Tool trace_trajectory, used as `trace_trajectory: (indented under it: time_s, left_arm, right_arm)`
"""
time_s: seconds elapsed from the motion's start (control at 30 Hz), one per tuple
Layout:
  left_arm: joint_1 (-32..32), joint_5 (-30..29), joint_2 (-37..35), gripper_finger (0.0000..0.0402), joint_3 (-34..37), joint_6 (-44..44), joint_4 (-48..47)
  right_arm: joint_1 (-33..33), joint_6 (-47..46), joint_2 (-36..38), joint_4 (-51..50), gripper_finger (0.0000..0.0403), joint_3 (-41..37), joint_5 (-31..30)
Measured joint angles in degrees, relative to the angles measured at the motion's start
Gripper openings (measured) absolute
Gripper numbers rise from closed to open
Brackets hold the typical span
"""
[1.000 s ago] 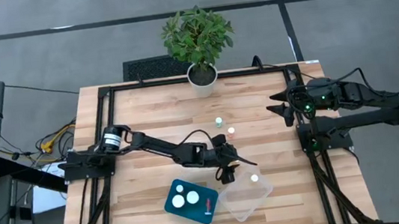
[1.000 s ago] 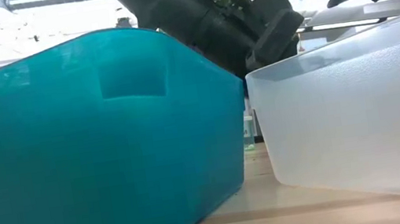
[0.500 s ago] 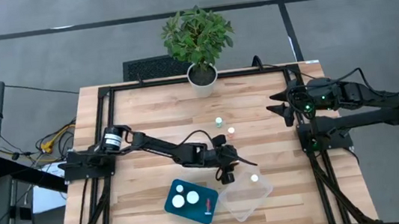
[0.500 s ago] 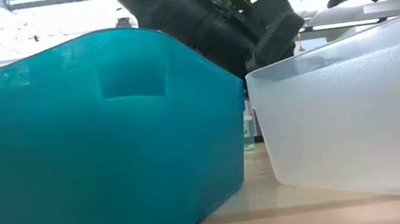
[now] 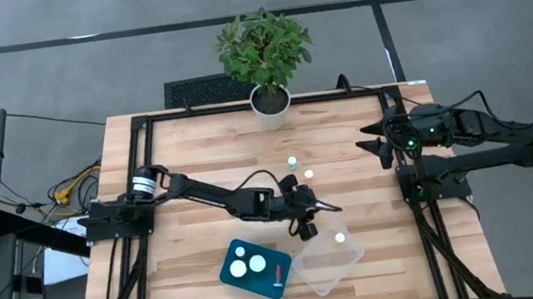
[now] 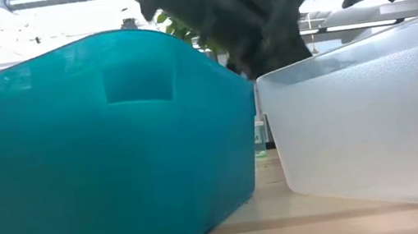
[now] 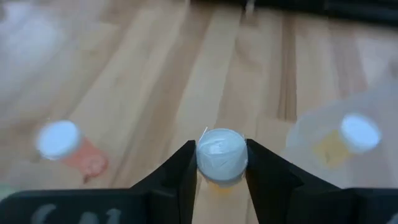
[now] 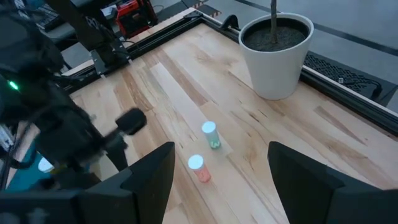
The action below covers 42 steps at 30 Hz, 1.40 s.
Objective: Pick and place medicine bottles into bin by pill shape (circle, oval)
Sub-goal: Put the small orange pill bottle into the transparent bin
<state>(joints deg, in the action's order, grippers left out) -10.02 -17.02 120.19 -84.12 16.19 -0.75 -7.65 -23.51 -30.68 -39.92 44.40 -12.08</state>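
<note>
My left gripper (image 5: 307, 229) is shut on a medicine bottle (image 7: 221, 154) with a white cap and an orange body, just beyond the far rims of the two bins. The teal bin (image 5: 273, 280) holds three white-capped bottles (image 5: 248, 264) and a red one lying down. The clear bin (image 5: 321, 272) to its right holds one bottle (image 5: 339, 237). A greenish bottle (image 8: 210, 134) and a pinkish bottle (image 8: 198, 167) stand upright on the table's middle. My right gripper (image 8: 221, 186) hangs open above the table's right side, far from all of them. My left gripper pinches the bottle's top between its two fingers, one on each side of the white cap (image 7: 203, 159). The fingers slant down from the table's left. The bottle stands upright in the hold, cap up; whether its base is off the table does not show.
A potted plant (image 5: 264, 59) stands at the table's far edge. The black frame rails (image 5: 140, 184) run along the table's sides. Bare wood lies between the two loose bottles and the left edge.
My left gripper has shut on the bottle, then risen a little and rolled slightly; in the low view the arm is now blurred and higher behind the teal bin.
</note>
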Motion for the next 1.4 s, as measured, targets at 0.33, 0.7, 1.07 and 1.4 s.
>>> trace_trajectory:
  time_s: [0.33, 0.7, 1.07, 1.4]
  left_arm:
    - [-2.08, -6.53, -11.91, 0.0108, -0.05, 5.99, -2.15]
    - [-10.87, -9.15, -14.21, 0.0107, -0.02, 11.80, 1.44]
    - [-15.86, -16.53, -9.59, 0.0107, -0.55, 13.79, 4.51]
    - [-15.80, -17.00, 1.71, 0.0107, -10.53, 12.14, 3.89]
  right_arm:
    - [-0.01, 0.00, 0.00, 0.00, 0.0271, 0.00, 0.00]
    - [-0.01, -0.02, 0.00, -0.46, 0.0271, 0.00, 0.00]
    - [-0.01, -0.05, 0.00, -0.96, 0.0271, 0.00, 0.00]
    - [0.01, -0.98, 0.00, -1.34, 0.0271, 0.00, 0.00]
